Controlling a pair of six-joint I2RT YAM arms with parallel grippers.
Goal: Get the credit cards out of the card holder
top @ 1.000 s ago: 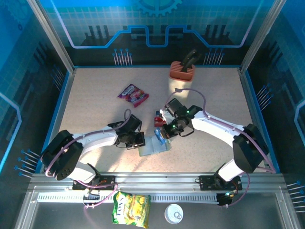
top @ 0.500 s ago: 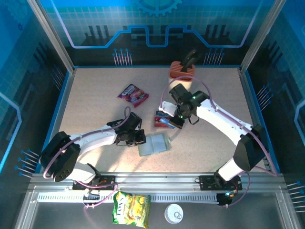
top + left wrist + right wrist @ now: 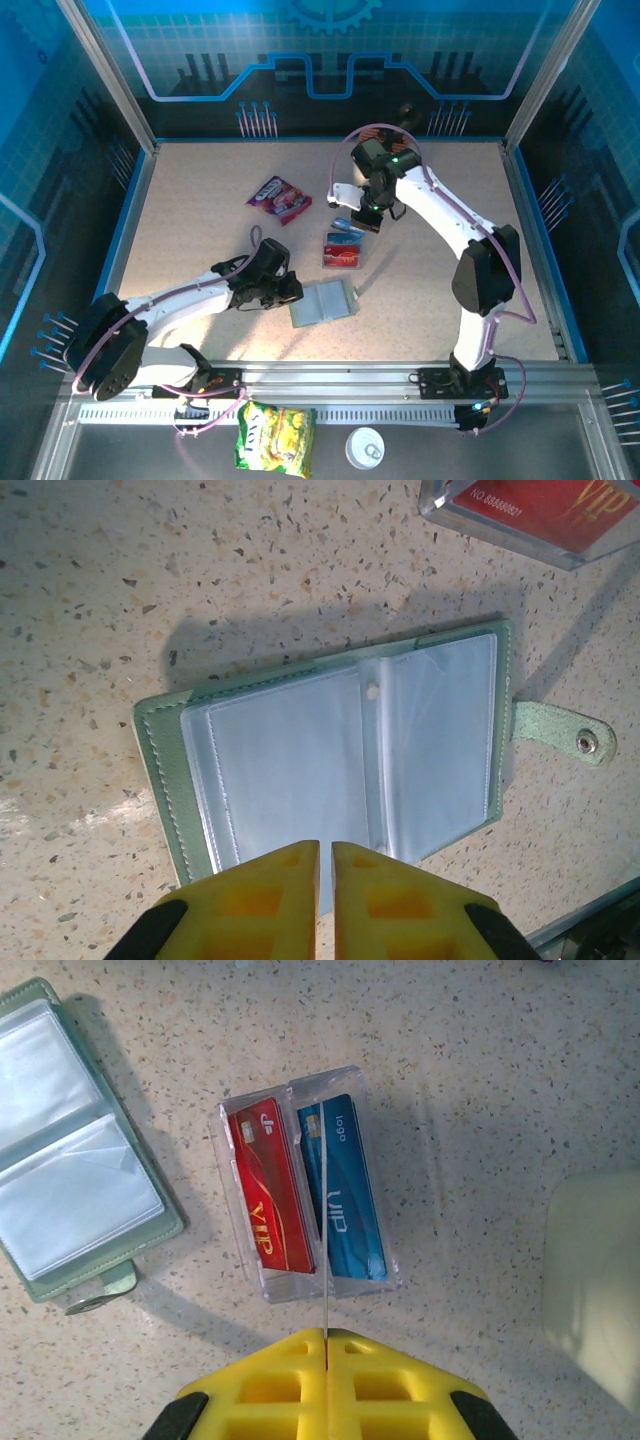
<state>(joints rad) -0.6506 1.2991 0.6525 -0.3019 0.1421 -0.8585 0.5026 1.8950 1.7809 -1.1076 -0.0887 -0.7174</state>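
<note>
Credit card [image 3: 325, 1210] edge-on in right pincer [image 3: 326, 1336], wrist view.

The card holder [image 3: 323, 302] is laid open. A box [image 3: 343, 250] is set at its 1 o'clock, credit cards [image 3: 272, 1188] side by side inside, a snack packet [image 3: 279, 198] at the box's 10 o'clock.

Top external: looking down from above and behind onto the table [image 3: 200, 210]. Left wrist: facing down, close over card holder [image 3: 340, 760]. Right wrist: facing down over clear box [image 3: 300, 1185], sharing both with the others.
</note>
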